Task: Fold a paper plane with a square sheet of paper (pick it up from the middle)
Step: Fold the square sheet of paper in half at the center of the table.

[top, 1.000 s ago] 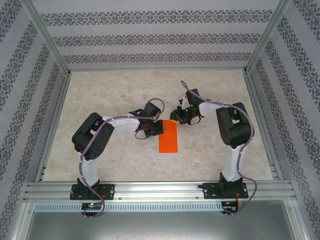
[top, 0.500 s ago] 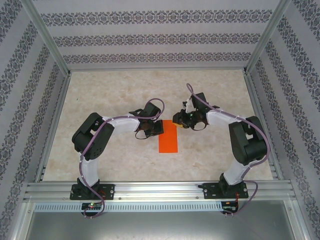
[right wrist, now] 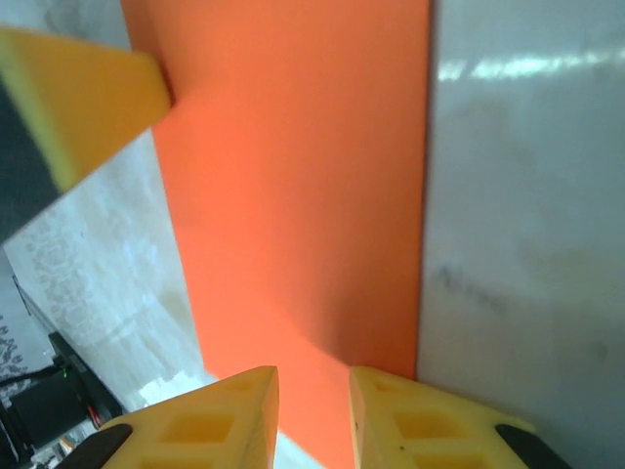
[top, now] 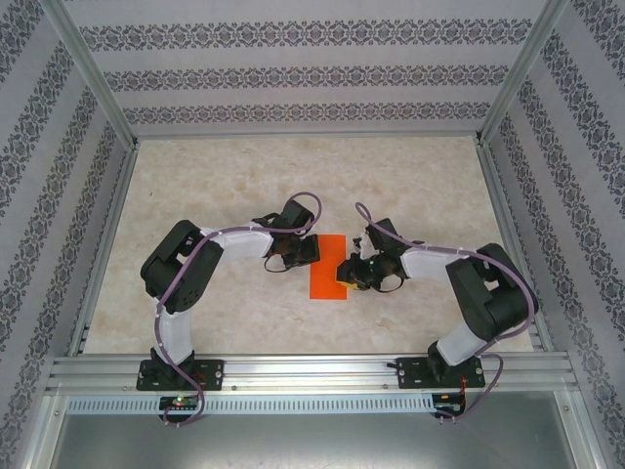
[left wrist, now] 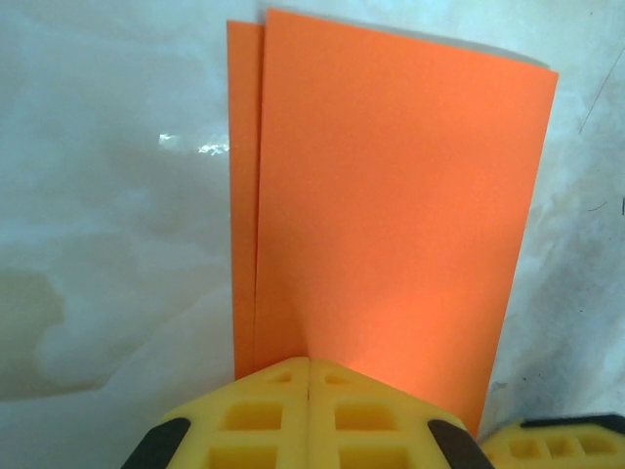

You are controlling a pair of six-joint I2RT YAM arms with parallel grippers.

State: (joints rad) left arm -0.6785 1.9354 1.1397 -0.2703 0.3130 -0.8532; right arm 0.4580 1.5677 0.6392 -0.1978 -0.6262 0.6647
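Note:
The orange square sheet of paper (top: 329,272) lies on the table folded in half into a narrow rectangle; a paper plane is out of view. In the left wrist view the two layers of the sheet (left wrist: 391,205) lie slightly offset along the left edge. My left gripper (top: 299,251) (left wrist: 310,363) is shut, its tips pressing down on the sheet's far left part. My right gripper (top: 344,275) (right wrist: 312,379) hovers low at the sheet's (right wrist: 293,186) right edge, jaws a narrow gap apart with nothing between them.
The pale marbled tabletop (top: 215,186) is fenced by aluminium rails (top: 293,369) and patterned walls. The left gripper's yellow finger (right wrist: 78,93) shows in the right wrist view, close across the sheet.
My right gripper has moved from the sheet's far end toward me along its right edge. The left gripper and the sheet have stayed put.

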